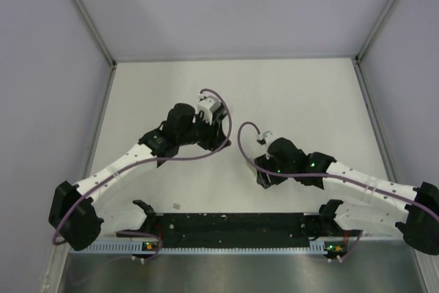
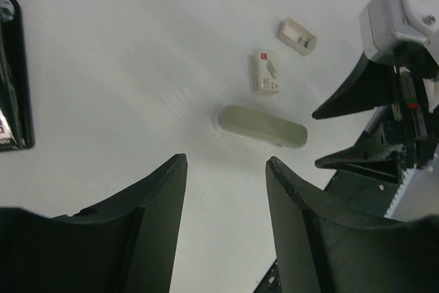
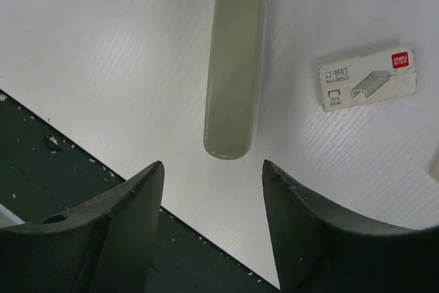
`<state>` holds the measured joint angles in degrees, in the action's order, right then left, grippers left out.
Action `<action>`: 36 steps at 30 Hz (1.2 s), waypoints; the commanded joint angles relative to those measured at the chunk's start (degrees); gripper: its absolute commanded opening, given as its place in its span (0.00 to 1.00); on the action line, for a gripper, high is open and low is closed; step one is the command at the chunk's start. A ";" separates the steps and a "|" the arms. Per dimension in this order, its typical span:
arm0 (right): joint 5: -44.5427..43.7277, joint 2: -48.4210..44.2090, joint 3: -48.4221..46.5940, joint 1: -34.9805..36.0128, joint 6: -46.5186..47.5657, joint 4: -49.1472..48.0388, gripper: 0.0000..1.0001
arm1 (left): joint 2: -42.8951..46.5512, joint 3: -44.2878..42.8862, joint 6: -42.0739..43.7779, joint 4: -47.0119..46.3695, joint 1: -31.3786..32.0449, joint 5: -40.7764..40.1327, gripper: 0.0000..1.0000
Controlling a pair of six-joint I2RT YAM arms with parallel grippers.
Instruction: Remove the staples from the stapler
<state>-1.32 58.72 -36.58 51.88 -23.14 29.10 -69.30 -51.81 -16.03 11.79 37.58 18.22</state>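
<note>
A slim black object with a silver glint [image 2: 15, 80] lies at the left edge of the left wrist view, cut off by the frame; it looks like the stapler. It is hidden in the top view. A shorter grey oblong bar [image 3: 235, 66] lies on the white table straight ahead of my right gripper [image 3: 212, 169], which is open and empty. The bar also shows in the left wrist view [image 2: 262, 126], ahead of my left gripper [image 2: 226, 162], which is open and empty above the table. In the top view the left gripper [image 1: 218, 128] and right gripper [image 1: 264, 178] face each other mid-table.
A white staple box with a red logo [image 3: 367, 78] lies right of the bar, also in the left wrist view [image 2: 265, 73]. A second small white box [image 2: 298, 36] lies beyond it. A dark mat [image 1: 233, 226] runs along the near edge. A small grey bit [image 1: 178, 205] lies near it.
</note>
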 commanded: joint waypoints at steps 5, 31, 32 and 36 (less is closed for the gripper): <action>-3.59 1.92 -4.03 5.86 -3.49 3.42 0.59 | 12.25 9.09 -3.83 -0.02 0.12 7.89 0.56; -10.10 18.36 -9.65 5.87 1.77 -4.14 0.39 | 29.48 13.23 -4.89 9.83 0.12 2.17 0.56; -10.10 18.71 -9.91 5.87 2.39 -4.14 0.35 | 30.00 13.14 -4.89 10.09 0.12 2.00 0.56; -11.50 19.85 -11.76 5.60 5.81 -2.57 0.15 | 31.50 13.49 -4.97 10.97 0.12 1.47 0.56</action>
<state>-10.63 77.67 -44.07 57.28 -21.32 27.46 -39.29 -38.61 -20.51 22.06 37.58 20.88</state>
